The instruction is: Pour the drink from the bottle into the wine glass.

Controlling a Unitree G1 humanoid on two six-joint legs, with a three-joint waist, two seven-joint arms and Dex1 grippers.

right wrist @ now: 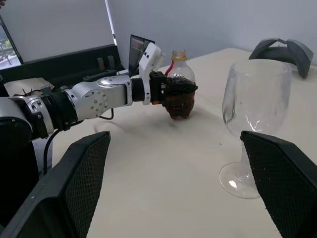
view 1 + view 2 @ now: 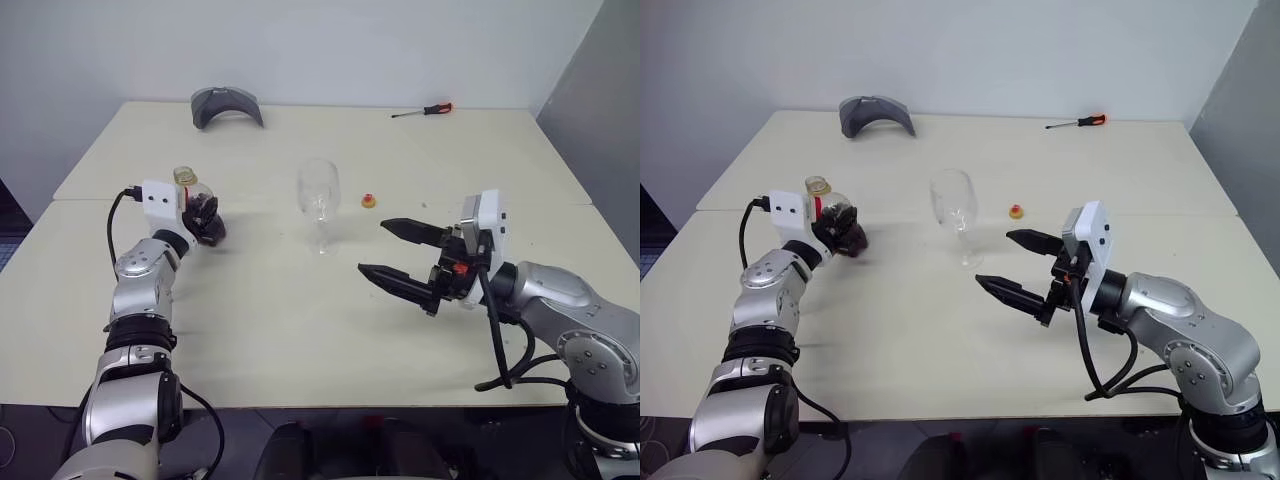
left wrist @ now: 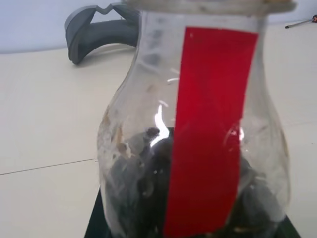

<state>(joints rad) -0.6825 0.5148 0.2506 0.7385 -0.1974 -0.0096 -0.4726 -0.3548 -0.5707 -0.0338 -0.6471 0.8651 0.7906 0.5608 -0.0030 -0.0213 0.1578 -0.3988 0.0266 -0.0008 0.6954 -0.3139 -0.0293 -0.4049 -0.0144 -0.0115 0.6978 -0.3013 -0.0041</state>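
Left gripper (image 1: 173, 94) clamps bottle (image 3: 198, 148); red label close-up

1. On the table (image 2: 300, 330), the wine glass (image 2: 319, 195) stands near the middle; the bottle (image 2: 196, 210) stands well to its left, within the left gripper (image 2: 205, 222).
2. A cap (image 2: 369, 202) lies just right of the glass.
3. The right gripper (image 2: 398, 255) hovers right of the glass, nearer the front edge.
4. A curved object (image 2: 227, 106) lies at the far edge, left; a screwdriver (image 2: 424, 110) lies far right.

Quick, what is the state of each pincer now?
Left pincer: closed on the bottle.
Right pincer: open, holding nothing.
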